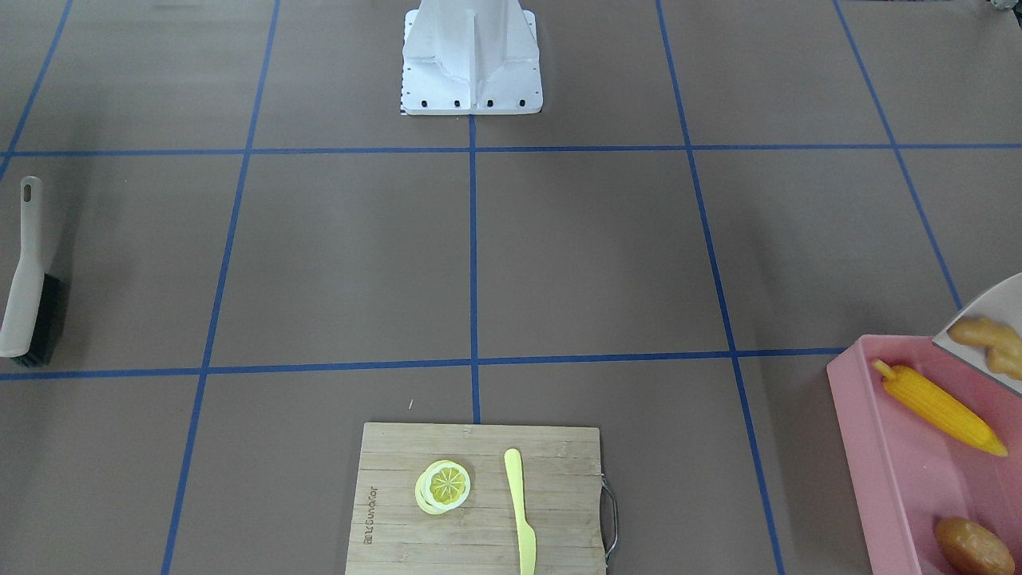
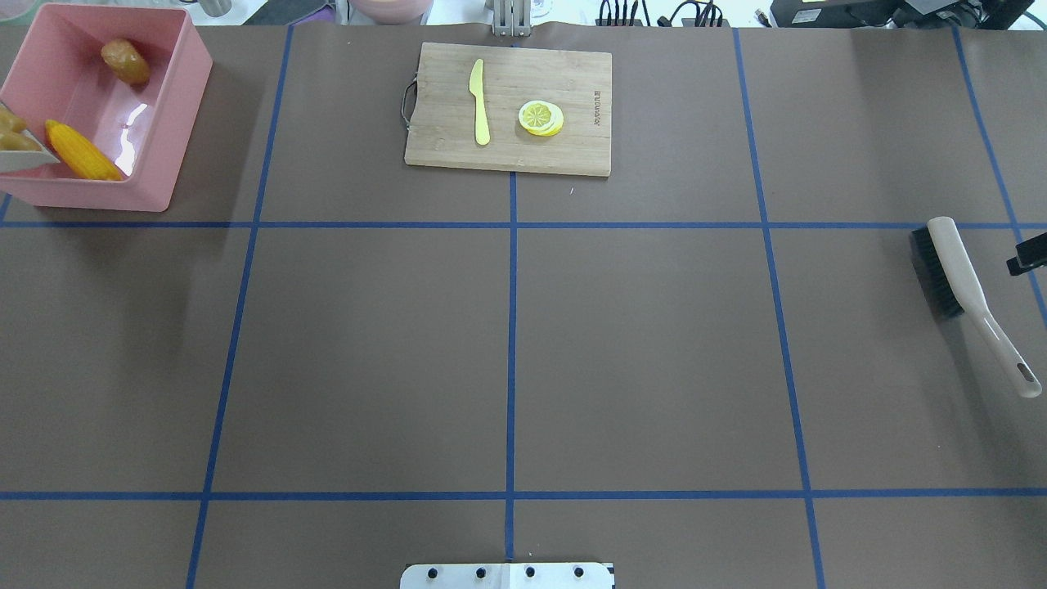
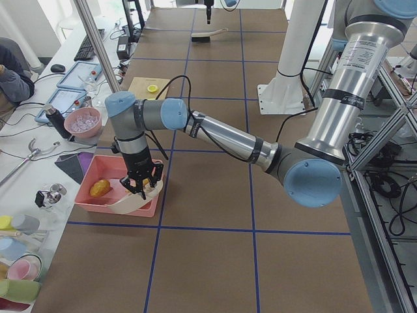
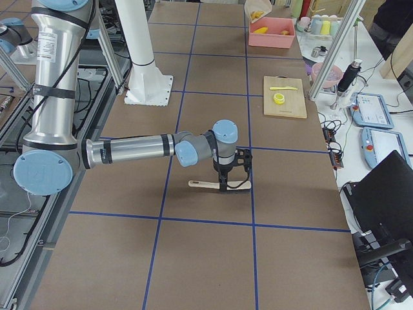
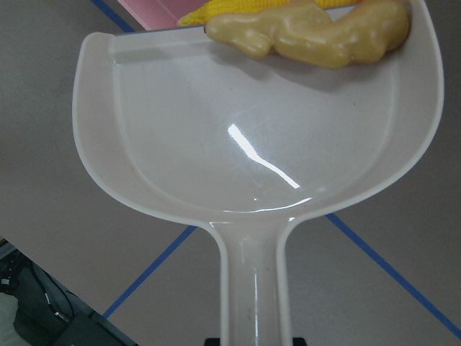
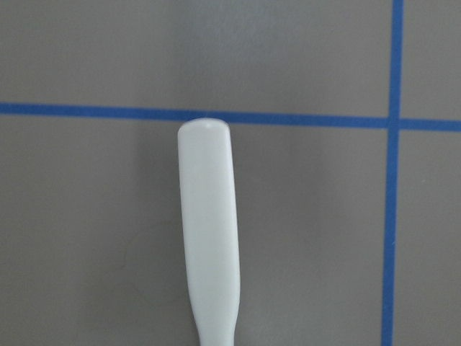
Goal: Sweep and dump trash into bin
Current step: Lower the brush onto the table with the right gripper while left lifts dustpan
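Brush (image 2: 972, 294) and cutting board (image 2: 442, 106) lie apart from bin (image 2: 176, 131).

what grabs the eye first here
The pink bin at the robot's far-left corner, corn cob and potato already inside, with a beige dustpan tipped over its rim and the ginger root at the pan's lip. Then the cutting board, far middle, holding a lemon slice and knife.

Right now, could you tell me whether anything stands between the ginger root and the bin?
Nothing visible does. The ginger root lies at the lip of the dustpan, above the bin, where the corn cob and potato already lie.
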Motion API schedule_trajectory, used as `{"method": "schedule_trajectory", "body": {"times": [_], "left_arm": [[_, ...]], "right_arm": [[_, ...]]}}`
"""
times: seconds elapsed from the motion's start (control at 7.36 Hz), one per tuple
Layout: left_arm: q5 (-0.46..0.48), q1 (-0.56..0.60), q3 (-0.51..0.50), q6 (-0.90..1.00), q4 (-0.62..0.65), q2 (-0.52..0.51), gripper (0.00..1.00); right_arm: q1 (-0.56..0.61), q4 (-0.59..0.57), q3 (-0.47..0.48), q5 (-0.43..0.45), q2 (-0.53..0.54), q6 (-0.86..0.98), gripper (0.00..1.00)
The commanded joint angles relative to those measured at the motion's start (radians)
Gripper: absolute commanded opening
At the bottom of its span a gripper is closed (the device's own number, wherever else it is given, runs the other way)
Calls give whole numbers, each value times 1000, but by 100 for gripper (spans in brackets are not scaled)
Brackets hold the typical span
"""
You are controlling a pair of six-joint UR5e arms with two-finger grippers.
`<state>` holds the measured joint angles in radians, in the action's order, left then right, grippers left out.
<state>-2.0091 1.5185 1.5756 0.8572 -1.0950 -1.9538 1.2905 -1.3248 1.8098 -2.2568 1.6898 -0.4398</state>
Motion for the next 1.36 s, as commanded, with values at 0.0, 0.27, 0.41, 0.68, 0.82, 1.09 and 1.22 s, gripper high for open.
{"method": "schedule_trajectory", "body": {"times": [0.0, 0.27, 0.41, 0.68, 0.82, 1.09, 1.22], "left_arm": [[13, 3, -136, 85, 61, -126, 0], [88, 0, -175, 120, 136, -177, 0], [119, -4, -212, 121, 171, -223, 0], [142, -14, -230, 118, 221, -284, 0], [119, 17, -214, 123, 189, -284, 0], [-124, 49, -139, 118, -19, -258, 0], [-210, 46, -91, 123, -70, -225, 0]], "right_arm": [[123, -2, -35, 6, -21, -8, 100], [124, -8, -44, 8, -27, -11, 100], [122, -8, -58, 8, -30, -11, 100], [124, -7, -70, 10, -7, 1, 100], [122, 4, -102, 64, -21, 6, 100], [122, -13, -115, 68, -24, 152, 100], [131, -11, -119, 50, -7, 165, 100]]}}
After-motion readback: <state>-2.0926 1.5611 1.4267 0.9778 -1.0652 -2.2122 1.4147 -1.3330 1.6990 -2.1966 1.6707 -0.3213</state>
